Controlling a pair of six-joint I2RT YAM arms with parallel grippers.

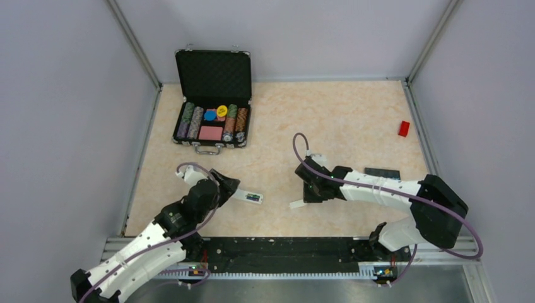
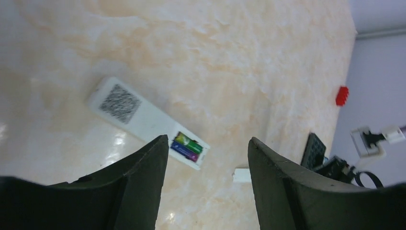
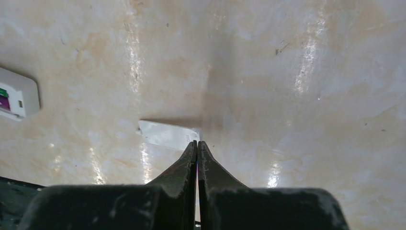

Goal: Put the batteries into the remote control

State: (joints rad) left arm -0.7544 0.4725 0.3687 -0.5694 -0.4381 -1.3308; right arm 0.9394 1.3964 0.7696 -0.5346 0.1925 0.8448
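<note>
- Batteries [image 2: 187,145] lie in the recess of the remote control [image 2: 143,117]: loading looks done.
- Cover plate [image 3: 163,134] off; refitting probably remains.
- Left gripper [image 2: 208,142] gapes empty; right gripper [image 3: 197,143] closed tight at the plate's edge.

The left arm [image 1: 158,240] rises from its base and bends forward at the elbow. The left tool [image 2: 207,143] angles downward, its fingers spread wide. The right arm [image 1: 385,189] folds back and stretches leftward. The right tool [image 3: 196,146] is low, its fingers pressed tight together.
</note>
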